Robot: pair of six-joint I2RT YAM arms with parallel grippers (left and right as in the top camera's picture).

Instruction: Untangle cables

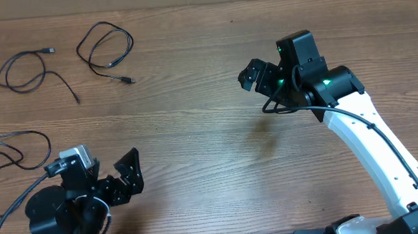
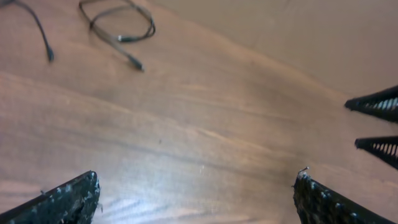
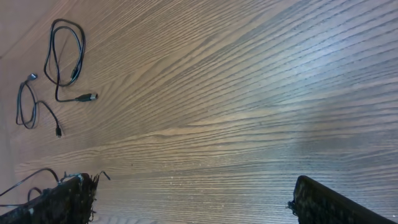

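Note:
Three thin black cables lie apart from one another on the left side of the wooden table. One cable [image 1: 47,51] [image 3: 30,77] curls at the far left. A looped cable [image 1: 126,80] [image 2: 135,63] [image 3: 87,97] rests just right of it. The third cable [image 1: 49,148] [image 3: 25,180] trails off the left edge beside my left arm. My left gripper [image 1: 131,174] [image 2: 196,186] is open and empty at the front left, well short of the cables. Far to the right of them, my right gripper [image 1: 253,72] [image 3: 193,186] hangs open and empty over bare wood.
The table [image 1: 211,153] is brown wood grain. A thicker black cable [image 1: 3,214] belonging to the left arm runs at the front left. The right arm's white link [image 1: 372,144] crosses the right side. The left wrist view shows the right gripper's fingertips [image 2: 379,102] at its right edge.

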